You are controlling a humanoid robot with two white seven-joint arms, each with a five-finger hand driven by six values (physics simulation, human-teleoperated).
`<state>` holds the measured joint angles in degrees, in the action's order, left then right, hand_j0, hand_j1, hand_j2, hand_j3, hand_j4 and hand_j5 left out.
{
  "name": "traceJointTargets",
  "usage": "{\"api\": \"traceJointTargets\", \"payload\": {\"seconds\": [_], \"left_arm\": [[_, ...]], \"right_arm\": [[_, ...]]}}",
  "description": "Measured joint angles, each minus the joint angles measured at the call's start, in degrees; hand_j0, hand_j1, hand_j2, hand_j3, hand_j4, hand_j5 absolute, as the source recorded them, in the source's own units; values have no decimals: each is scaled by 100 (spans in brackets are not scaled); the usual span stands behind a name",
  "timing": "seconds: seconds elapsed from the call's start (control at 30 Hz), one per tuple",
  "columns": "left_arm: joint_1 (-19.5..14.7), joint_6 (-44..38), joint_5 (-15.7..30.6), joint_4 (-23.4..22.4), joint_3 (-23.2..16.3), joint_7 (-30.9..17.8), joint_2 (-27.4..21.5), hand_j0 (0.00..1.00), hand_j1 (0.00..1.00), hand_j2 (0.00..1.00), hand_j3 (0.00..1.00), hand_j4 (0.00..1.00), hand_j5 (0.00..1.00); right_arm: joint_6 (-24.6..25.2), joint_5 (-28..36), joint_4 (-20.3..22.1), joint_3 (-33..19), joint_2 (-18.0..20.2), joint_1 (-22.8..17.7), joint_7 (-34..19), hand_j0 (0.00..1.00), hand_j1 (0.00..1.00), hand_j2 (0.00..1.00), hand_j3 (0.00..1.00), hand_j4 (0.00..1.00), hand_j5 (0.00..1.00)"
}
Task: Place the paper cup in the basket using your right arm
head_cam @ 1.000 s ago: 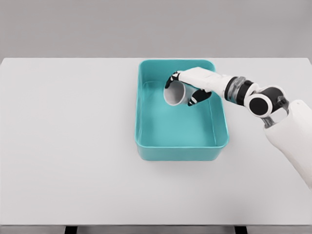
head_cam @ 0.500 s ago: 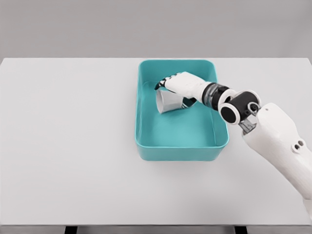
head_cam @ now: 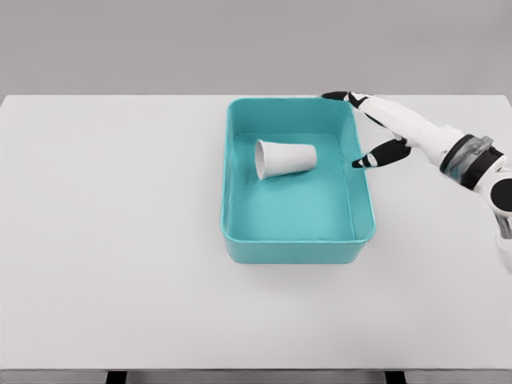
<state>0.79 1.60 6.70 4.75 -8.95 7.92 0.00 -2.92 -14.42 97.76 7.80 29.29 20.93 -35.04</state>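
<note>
A white paper cup (head_cam: pixel 285 158) is seen lying on its side on the smooth floor of a teal basket (head_cam: pixel 298 249) — a rounded-corner rectangular tub with plain, glossy, plastic-looking walls, set just right of the frame's centre. The cup's tapered cone shape is shown clearly: the wide open mouth is turned toward the left, the narrower base toward the right. It is touched by nothing. At the upper right, the right hand (head_cam: pixel 382 128) is held over the basket's far right corner with its white, black-tipped fingers (head_cam: pixel 370 159) spread and nothing gripped — the cup has been let go. The white forearm is banded by a grey and black wrist joint. Everything is carried by a flat, matte, pale grey table (head_cam: pixel 112 240).
</note>
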Motion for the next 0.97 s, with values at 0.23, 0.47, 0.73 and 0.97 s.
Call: {"api": "traceJointTargets", "payload": {"seconds": [0.23,0.47,0.73,0.97], "left_arm": [[0,2,0,1,-2,0,0,100,100,100,100,100,100],[0,-1,0,0,-2,0,0,100,100,100,100,100,100],[0,-1,0,0,-2,0,0,100,100,100,100,100,100],[0,-1,8,0,-2,0,0,100,100,100,100,100,100]], "right_arm": [[-495,501,-102,-1514,79,-546,2,100,100,100,100,100,100],[-829,496,-619,-1679,87,-792,2,100,100,100,100,100,100],[-1147,503,-1159,-1681,-2,-704,2,100,100,100,100,100,100],[-1135,532,-1209,-1651,-27,-686,2,100,100,100,100,100,100]]}}
